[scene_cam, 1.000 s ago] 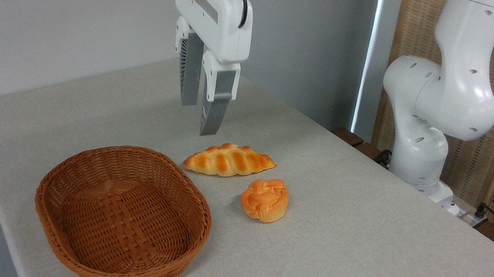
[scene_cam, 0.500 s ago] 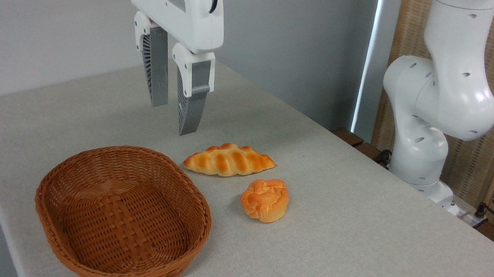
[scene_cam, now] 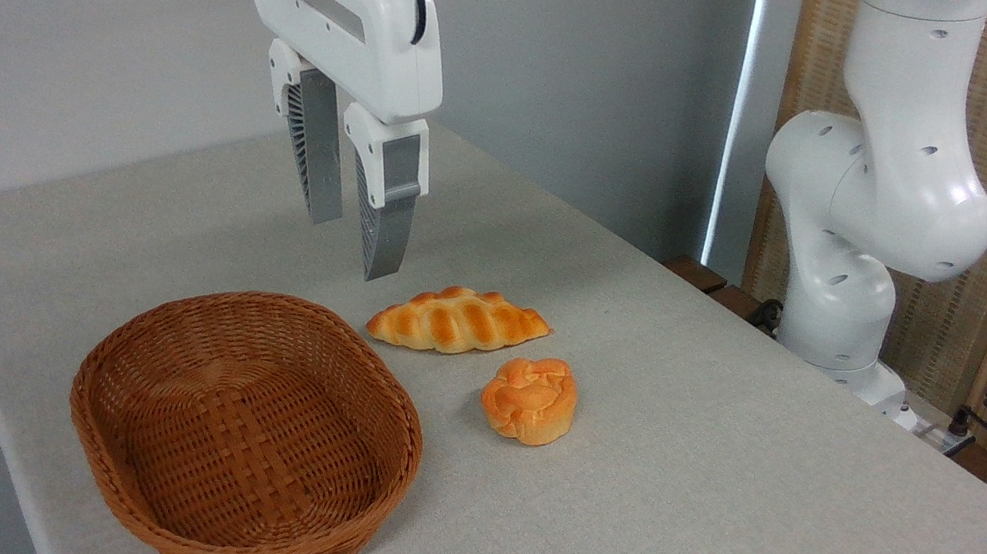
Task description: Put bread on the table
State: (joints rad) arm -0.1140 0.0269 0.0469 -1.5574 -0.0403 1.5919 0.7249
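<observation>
Fingers (scene_cam: 330, 177) wide apart, empty, hanging above the worktop (scene_cam: 715, 519) behind the wicker basket (scene_cam: 242, 436); braided loaf (scene_cam: 457, 319) right of basket's far rim; knotted bun (scene_cam: 530, 399) on worktop, right of basket, just beside loaf.

Bright, even light; sharp focus, soft shadows.

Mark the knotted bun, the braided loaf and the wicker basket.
knotted bun (scene_cam: 530, 398), fixed camera, on its twisted top.
braided loaf (scene_cam: 458, 319), fixed camera, on its middle.
wicker basket (scene_cam: 402, 423), fixed camera, on its right rim.
</observation>
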